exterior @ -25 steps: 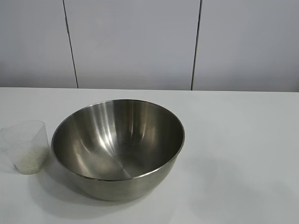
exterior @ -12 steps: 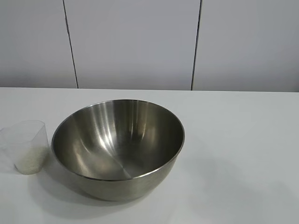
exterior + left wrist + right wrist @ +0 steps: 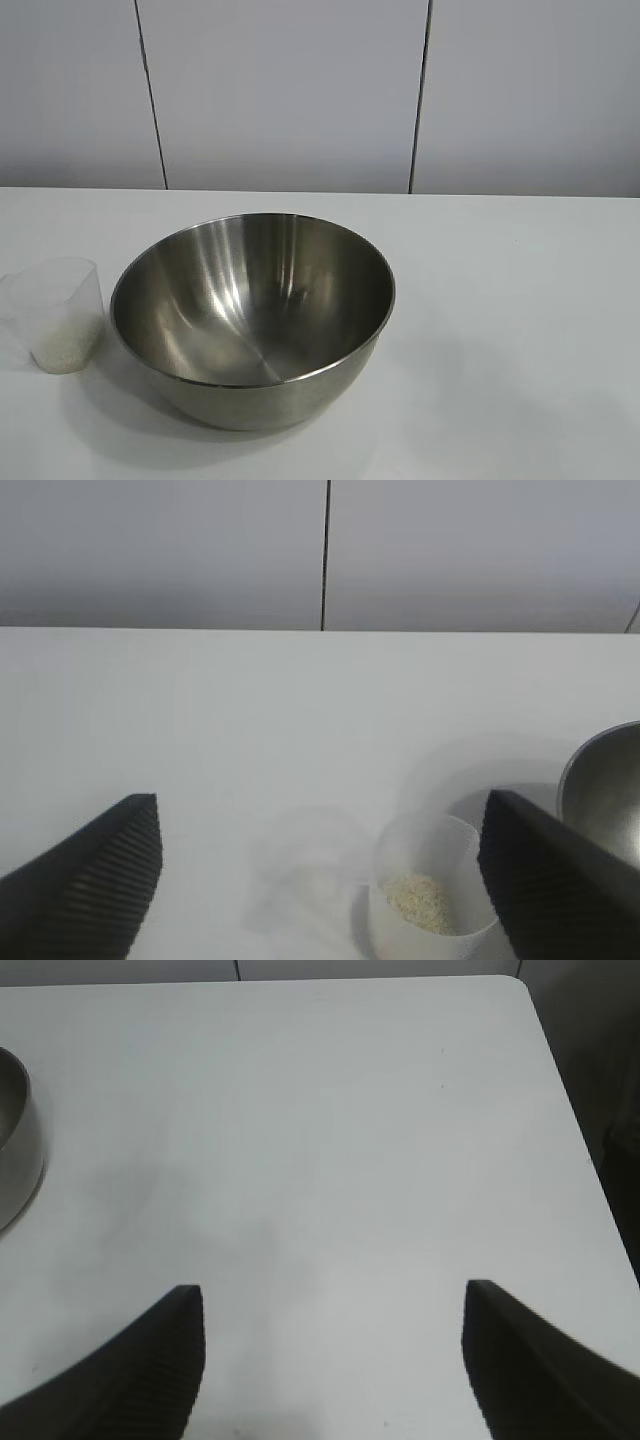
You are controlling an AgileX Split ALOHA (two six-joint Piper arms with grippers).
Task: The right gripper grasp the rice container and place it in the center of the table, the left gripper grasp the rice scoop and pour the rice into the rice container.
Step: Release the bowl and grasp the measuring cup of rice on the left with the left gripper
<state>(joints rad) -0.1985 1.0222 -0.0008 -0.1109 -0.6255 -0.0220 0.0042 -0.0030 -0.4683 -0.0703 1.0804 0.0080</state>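
The rice container (image 3: 250,320), a big shiny steel bowl, stands upright near the middle of the white table (image 3: 520,300). Just left of it stands the rice scoop (image 3: 60,310), a cloudy plastic cup with a small heap of rice (image 3: 65,350) in its bottom. Neither arm shows in the exterior view. In the left wrist view my left gripper (image 3: 320,798) is open wide short of the rice scoop (image 3: 430,880), which stands on the table beyond the fingers. My right gripper (image 3: 332,1288) is open over bare table, off to the side of the rice container (image 3: 15,1150).
A grey panelled wall (image 3: 300,90) runs behind the table. In the right wrist view the table's edge and corner (image 3: 565,1110) lie past my right gripper, with dark floor beyond. The bowl's rim (image 3: 610,790) is right beside the scoop.
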